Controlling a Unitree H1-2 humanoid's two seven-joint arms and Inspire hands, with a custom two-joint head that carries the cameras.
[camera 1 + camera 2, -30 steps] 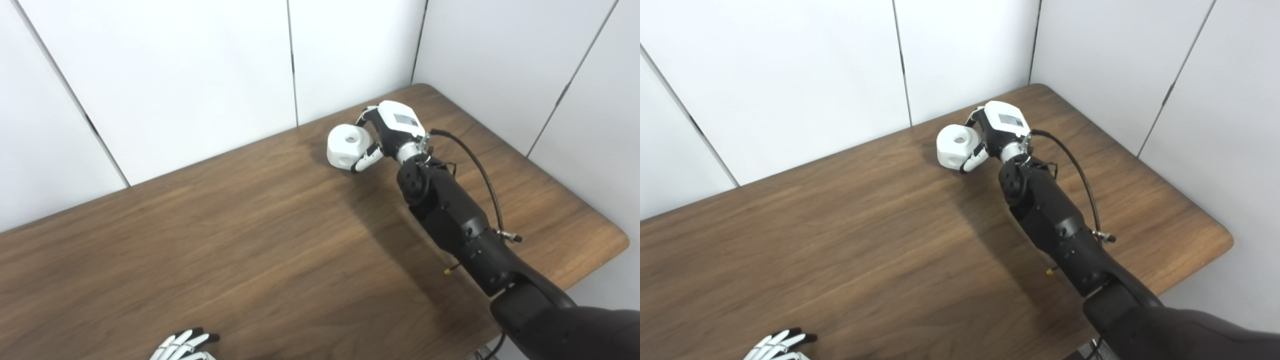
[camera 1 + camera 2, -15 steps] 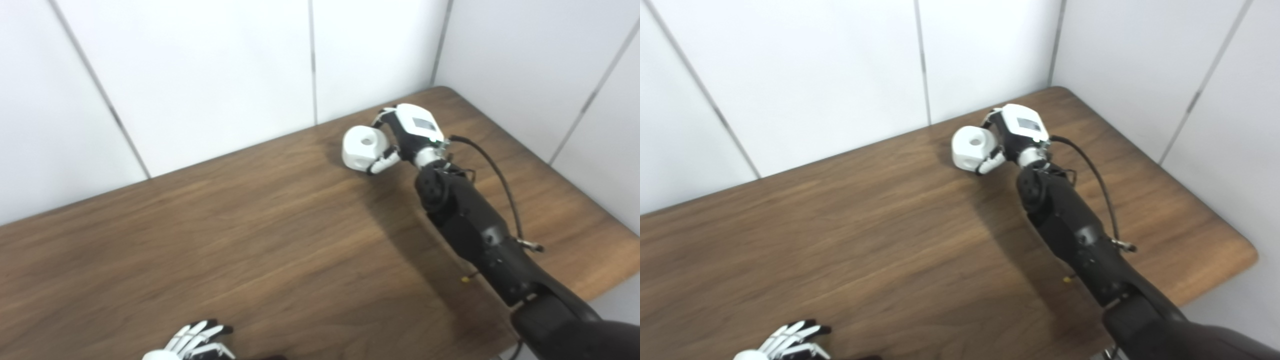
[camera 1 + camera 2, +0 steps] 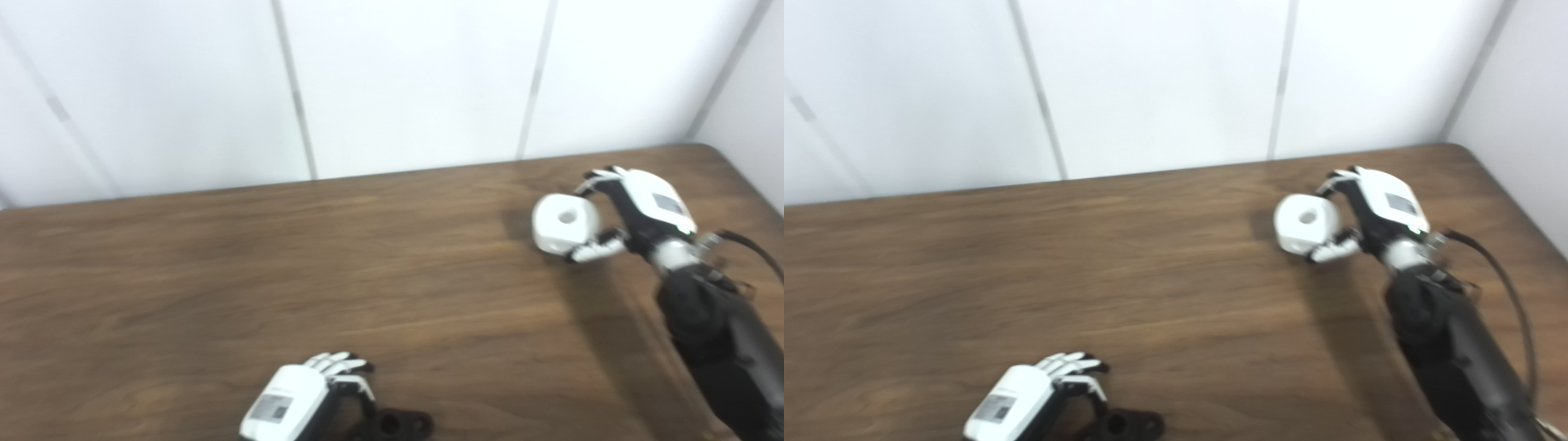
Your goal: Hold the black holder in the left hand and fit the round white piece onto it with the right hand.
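White wall panels are backing a brown table (image 3: 257, 257). At left eye view's right, the right hand (image 3: 637, 211) is clasping the round white piece (image 3: 562, 223); at bottom centre, the left hand (image 3: 306, 395) is curling beside the black holder (image 3: 398, 424), grip unclear. Securing that holder comes first, I judge. In right eye view, the camera is now panning left, revealing holder and hand.
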